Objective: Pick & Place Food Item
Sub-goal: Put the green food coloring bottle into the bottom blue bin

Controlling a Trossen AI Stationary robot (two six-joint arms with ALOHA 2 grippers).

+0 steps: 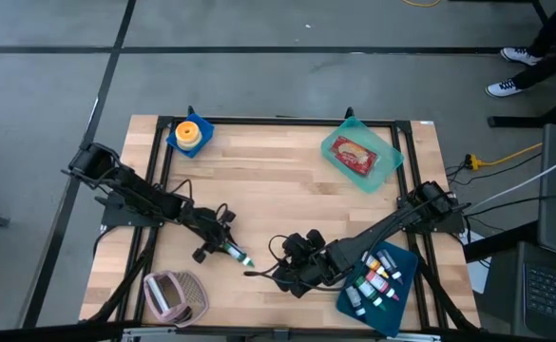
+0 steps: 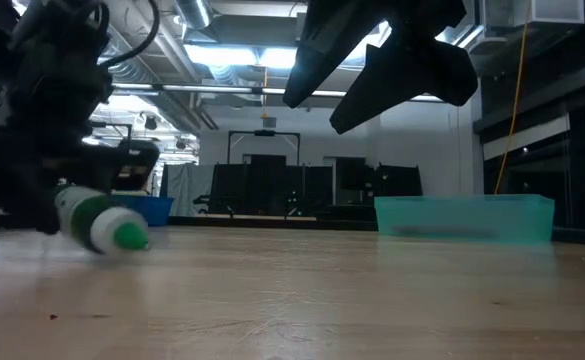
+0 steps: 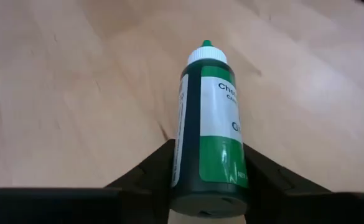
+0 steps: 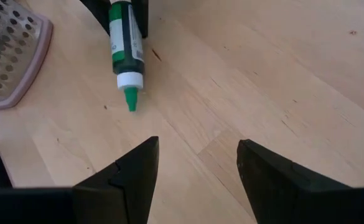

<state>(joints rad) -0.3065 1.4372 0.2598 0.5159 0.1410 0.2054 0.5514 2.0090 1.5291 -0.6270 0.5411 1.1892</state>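
Bottle [image 1: 234,252] of green colouring is held off table [image 1: 278,180] between left gripper [image 1: 222,247] fingers [image 3: 145,175], closed on its base. Right gripper [image 1: 270,274] waits nearby, open, empty.

Two arms, each with one gripper: left [image 1: 222,246], right [image 1: 263,275]. One green bottle [image 1: 236,253] on its own. Several small bottles [image 1: 376,277] in one blue tray [image 1: 403,302]; exact count unclear. One teal tray [image 1: 385,175], one basket [image 1: 171,293], one orange item [image 1: 191,133].
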